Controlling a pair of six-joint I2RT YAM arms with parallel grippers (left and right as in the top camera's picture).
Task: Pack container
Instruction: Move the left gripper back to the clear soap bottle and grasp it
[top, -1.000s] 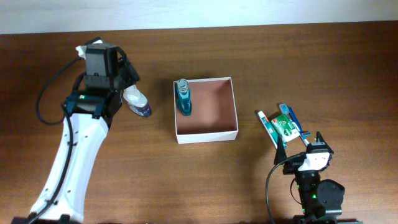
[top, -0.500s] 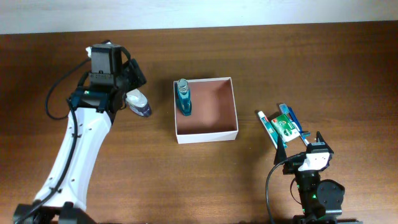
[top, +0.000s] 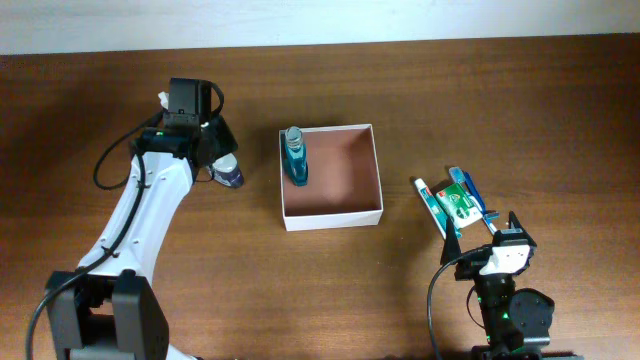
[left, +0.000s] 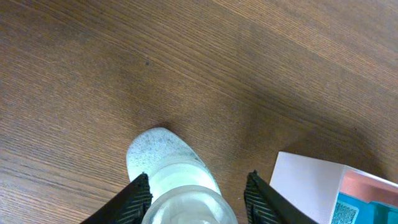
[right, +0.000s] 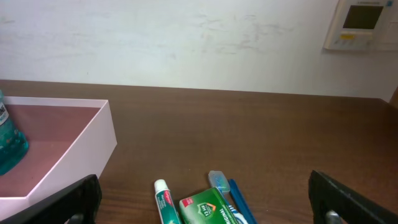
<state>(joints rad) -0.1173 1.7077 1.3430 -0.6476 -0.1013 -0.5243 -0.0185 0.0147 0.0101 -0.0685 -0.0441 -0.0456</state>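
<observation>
The container (top: 332, 214) is a white-walled square box with a reddish-brown inside, at the table's middle; a teal bottle (top: 294, 155) stands in its far left corner. Left of it a small whitish bottle (top: 228, 172) stands on the wood. My left gripper (top: 215, 160) is down over this bottle. In the left wrist view the bottle (left: 177, 180) is between the black fingers (left: 140, 199), which are closing in on its sides; the container's corner (left: 311, 183) shows at the right. My right gripper (top: 483, 235) stands open near the front edge, holding nothing.
A toothpaste tube (top: 432, 207), a green box (top: 460, 203) and a blue toothbrush (top: 470, 185) lie right of the container, just ahead of the right gripper. In the right wrist view they sit between its fingers' tips (right: 202, 199), with the container wall (right: 81, 155) at the left.
My left gripper has moved right and down onto the standing bottle, and its jaws have closed in from wide open. The right arm has not moved.
</observation>
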